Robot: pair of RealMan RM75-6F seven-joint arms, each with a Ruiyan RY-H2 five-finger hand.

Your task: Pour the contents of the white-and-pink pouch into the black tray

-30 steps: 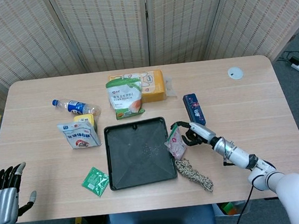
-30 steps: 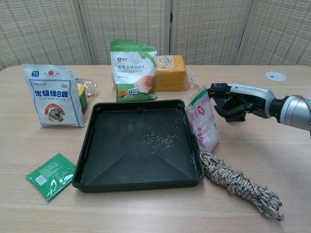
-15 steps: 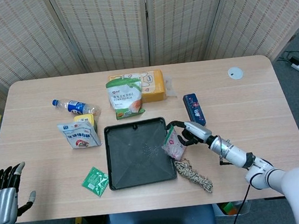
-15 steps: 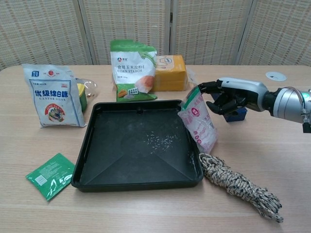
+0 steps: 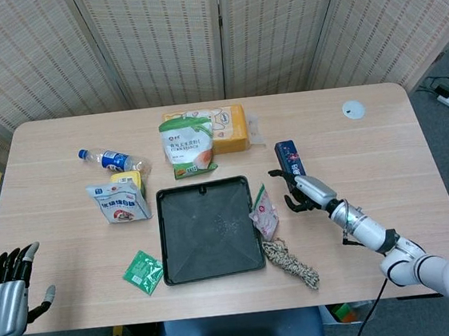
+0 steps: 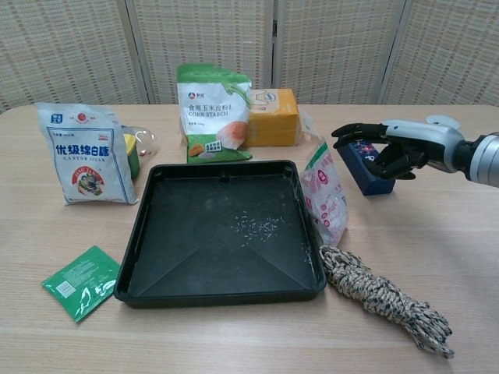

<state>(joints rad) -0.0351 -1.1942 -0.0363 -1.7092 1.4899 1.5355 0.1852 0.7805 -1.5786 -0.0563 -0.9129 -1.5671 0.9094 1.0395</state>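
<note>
Black tray [image 6: 148, 234]: on the worktop [image 6: 468, 257], a few grains scattered inside, I see.
Pouch [image 6: 324, 195]: leaning on the tray's right rim, free of both hands.
Right robot hand [image 6: 382, 148]: fingers spread, empty, beside the pouch.
Left robot hand [image 5: 8, 291]: fingers apart, empty, off the worktop's corner.
Rope [image 6: 382, 296]: beside the tray.

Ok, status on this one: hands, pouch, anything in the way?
Right hand open, clear of pouch. Left hand open, off the table. White-and-pink pouch stands unheld beside black tray, a few grains in the tray. Rope lies just beside the pouch.
</note>
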